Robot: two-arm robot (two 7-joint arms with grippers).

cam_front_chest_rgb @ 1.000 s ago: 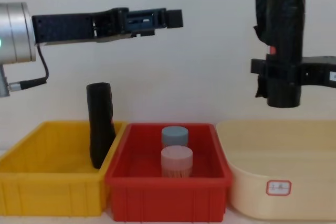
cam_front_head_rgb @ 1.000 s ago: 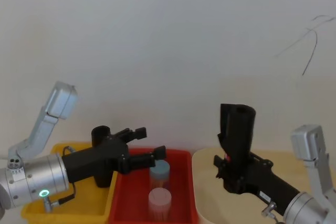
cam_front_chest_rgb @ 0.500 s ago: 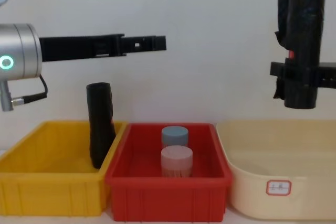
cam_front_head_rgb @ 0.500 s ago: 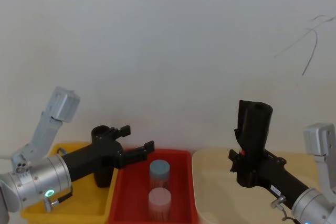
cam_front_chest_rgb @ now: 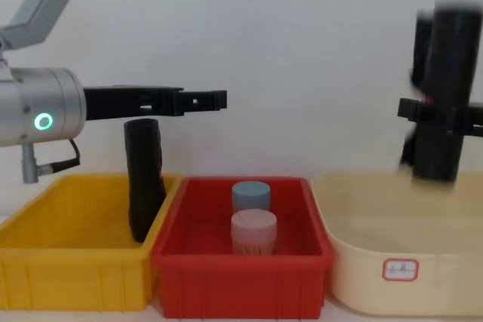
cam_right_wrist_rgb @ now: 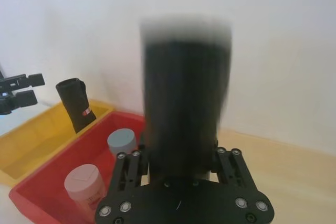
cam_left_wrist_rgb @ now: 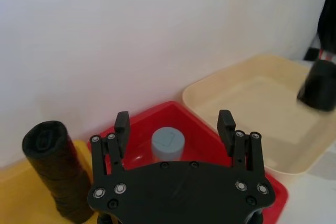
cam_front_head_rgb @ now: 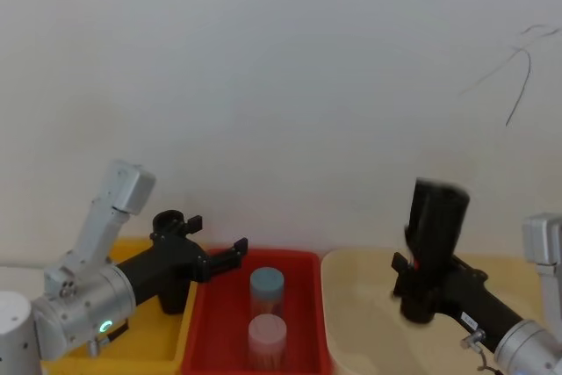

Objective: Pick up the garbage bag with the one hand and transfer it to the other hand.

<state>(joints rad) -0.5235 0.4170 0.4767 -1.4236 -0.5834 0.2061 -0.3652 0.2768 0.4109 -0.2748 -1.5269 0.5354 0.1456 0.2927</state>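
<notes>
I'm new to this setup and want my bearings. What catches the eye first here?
The thick black garbage bag roll, held upright in the right gripper above the beige tub. Next, the open left gripper above the red bin's edge, near a second black roll standing in the yellow bin.

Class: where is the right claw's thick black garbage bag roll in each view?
Head view: thick black garbage bag roll, lower right, in right claw.
Chest view: roll at right edge.
Left wrist view: roll distant, at edge.
Right wrist view: roll central, close.
Landmark: red plastic tray.
</notes>
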